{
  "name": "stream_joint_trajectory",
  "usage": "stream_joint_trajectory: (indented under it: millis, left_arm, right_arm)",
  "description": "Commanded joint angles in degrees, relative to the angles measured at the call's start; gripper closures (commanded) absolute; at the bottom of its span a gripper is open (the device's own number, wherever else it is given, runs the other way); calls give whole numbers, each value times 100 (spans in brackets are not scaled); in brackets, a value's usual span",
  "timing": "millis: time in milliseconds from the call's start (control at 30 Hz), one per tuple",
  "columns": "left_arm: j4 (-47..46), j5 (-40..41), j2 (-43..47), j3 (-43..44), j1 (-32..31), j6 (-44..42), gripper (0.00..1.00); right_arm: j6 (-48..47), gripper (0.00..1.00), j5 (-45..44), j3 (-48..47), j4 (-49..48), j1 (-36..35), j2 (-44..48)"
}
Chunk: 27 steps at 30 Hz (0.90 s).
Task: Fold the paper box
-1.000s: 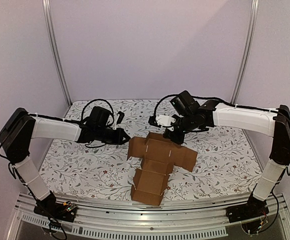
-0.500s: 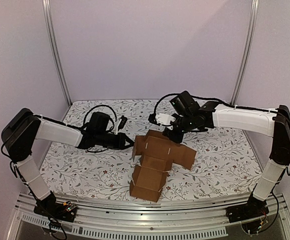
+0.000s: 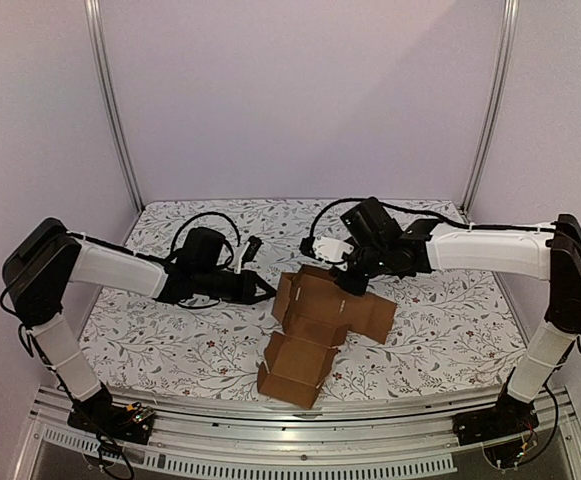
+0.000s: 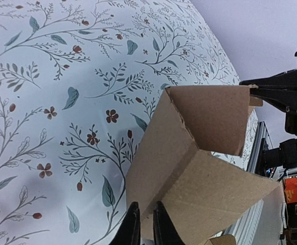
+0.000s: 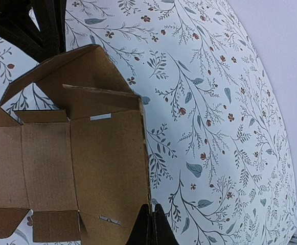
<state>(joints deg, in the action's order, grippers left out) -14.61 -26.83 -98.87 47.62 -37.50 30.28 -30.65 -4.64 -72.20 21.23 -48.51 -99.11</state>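
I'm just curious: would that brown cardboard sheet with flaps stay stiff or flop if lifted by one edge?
The brown die-cut cardboard sheet would probably hinge at its creases, where flaps stand raised. Flat panels look stiff. Thin, so likely light.

The paper box (image 3: 315, 305) is plain brown, the table (image 3: 170, 340) white with teal leaves, seemingly reddish flowers.

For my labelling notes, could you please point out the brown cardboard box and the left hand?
brown cardboard box (image 3: 315, 302), top view, central panel.
left hand (image 4: 144, 217), left wrist view, between fingertips.
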Motion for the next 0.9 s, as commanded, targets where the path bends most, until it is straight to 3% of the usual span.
stream_joint_trajectory:
  millis: [0, 867]
  left_arm:
    - [-149, -77, 174, -79, -144, -13, 90]
    - [-404, -240, 360, -455, -283, 8, 93]
  right_arm:
    - [47, 100, -364, 272, -434, -149, 236]
    - [-1088, 100, -2511, 1525, -2486, -1223, 549]
